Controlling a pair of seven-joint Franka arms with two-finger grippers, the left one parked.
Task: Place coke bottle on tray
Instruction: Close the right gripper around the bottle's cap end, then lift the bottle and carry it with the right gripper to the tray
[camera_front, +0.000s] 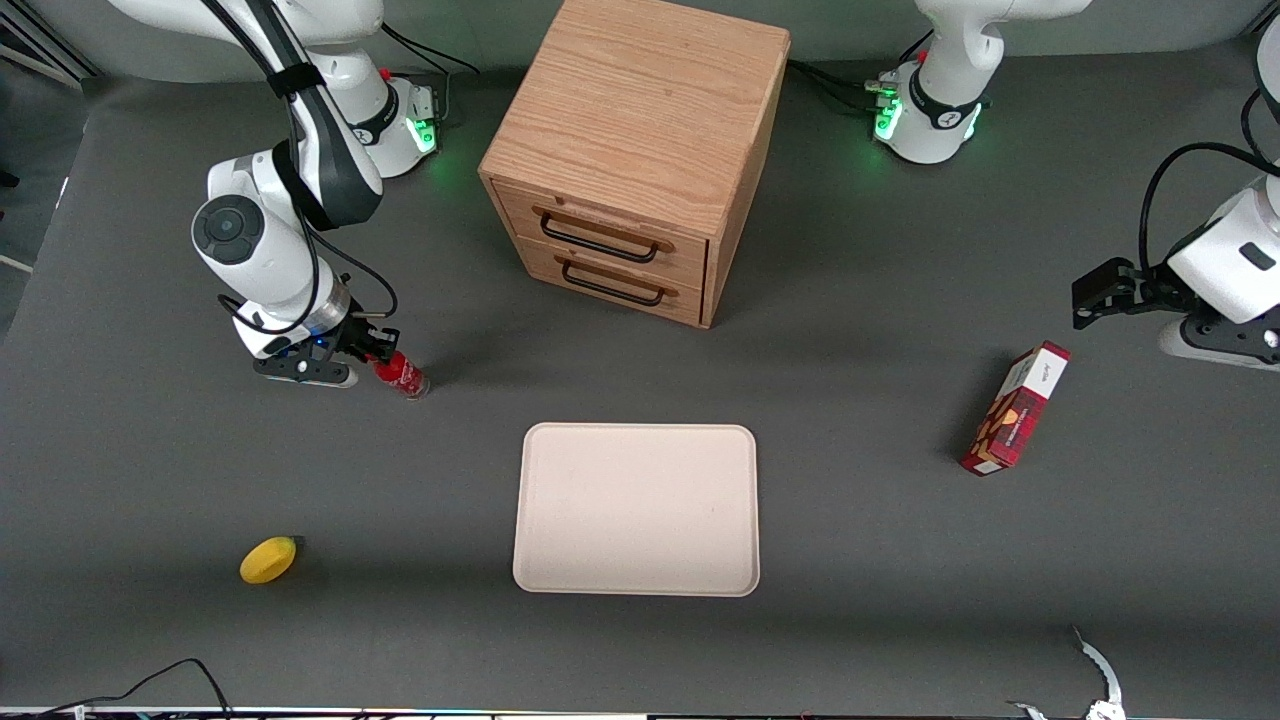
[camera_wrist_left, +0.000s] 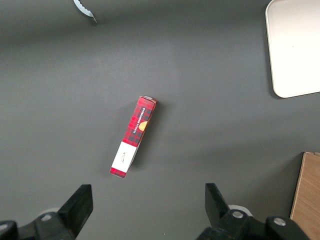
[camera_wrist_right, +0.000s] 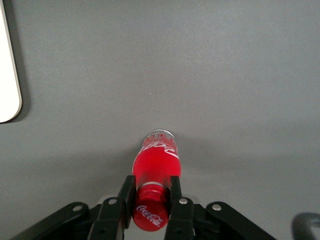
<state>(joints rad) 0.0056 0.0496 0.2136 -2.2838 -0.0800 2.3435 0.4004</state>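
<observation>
The gripper (camera_front: 378, 352) stood low over the table (camera_front: 900, 560) toward the working arm's end, farther from the front camera than the tray (camera_front: 636, 510). In the right wrist view its jaws were closed to about the width of the bottle neck, one finger (camera_wrist_right: 126, 194) pressed to each side just under the red cap. The bottle (camera_front: 401, 376) was thus gripped at the neck, and its clear base appeared to rest on or just above the table; contact could not be confirmed. The bottle (camera_wrist_right: 155, 170) was upright, in line with the gripper (camera_wrist_right: 150, 192), cap end highest.

From the tray's centre the bottle lay at about ten o'clock in the front view, near the tray but apart from it. The tray was bare. A wooden drawer cabinet (camera_front: 640, 150) stood at the tray's twelve o'clock, both drawers shut. A lemon (camera_front: 268, 560) lay at the bottle's seven o'clock, nearer the front camera. A red box (camera_front: 1015, 408) lay toward the parked arm's end.
</observation>
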